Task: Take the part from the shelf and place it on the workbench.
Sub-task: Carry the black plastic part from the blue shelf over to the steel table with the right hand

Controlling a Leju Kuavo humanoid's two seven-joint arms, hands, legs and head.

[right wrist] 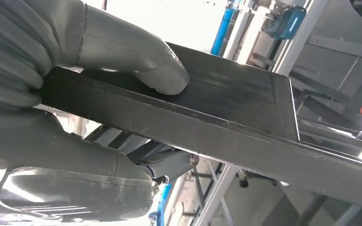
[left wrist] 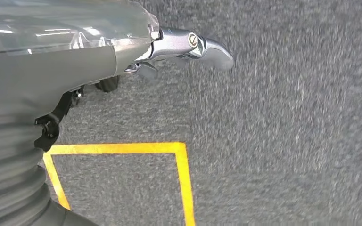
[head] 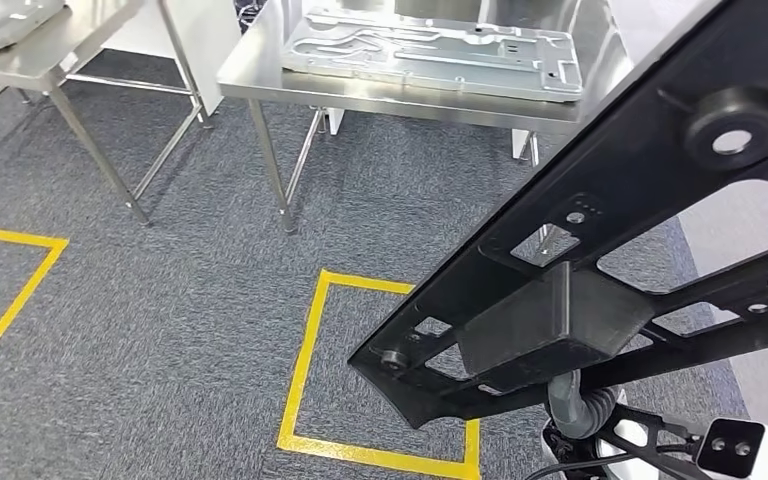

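Right hand [right wrist: 70, 113]: grey, smooth-skinned; thumb pressed on top, fingers under, clamping the part's block.
Part [head: 650, 170]: long black openwork frame, matte, with round bosses and a solid rectangular block midway; held in the air, slanting over the carpet, short of the bench.
Left hand [left wrist: 169, 52]: silvery fingers partly curled over carpet, holding nothing.
Floor [head: 160, 300]: grey nubby carpet, yellow tape squares.
Bench [head: 260, 75]: brushed steel, thin legs.
Plate [head: 430, 50]: flat ribbed silver metal, lying on the bench.
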